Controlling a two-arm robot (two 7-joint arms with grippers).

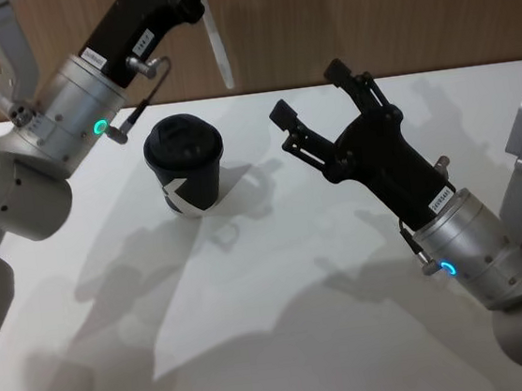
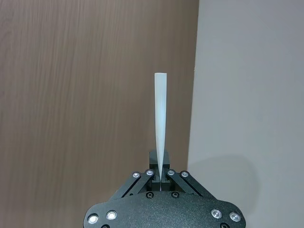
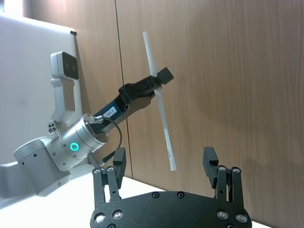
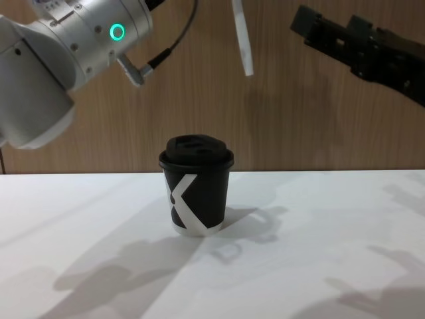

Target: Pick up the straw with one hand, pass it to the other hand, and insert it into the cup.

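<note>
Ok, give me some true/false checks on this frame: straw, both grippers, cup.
1. The left gripper is shut on the straw. True.
2. The right gripper is shut. False: its fingers are spread open and hold nothing.
3. The straw is in the cup. False: it is held up in the air, clear of the cup.
4. The cup stands upright on the table with its black lid on. True.
5. The right gripper touches the straw. False: the two are apart.
</note>
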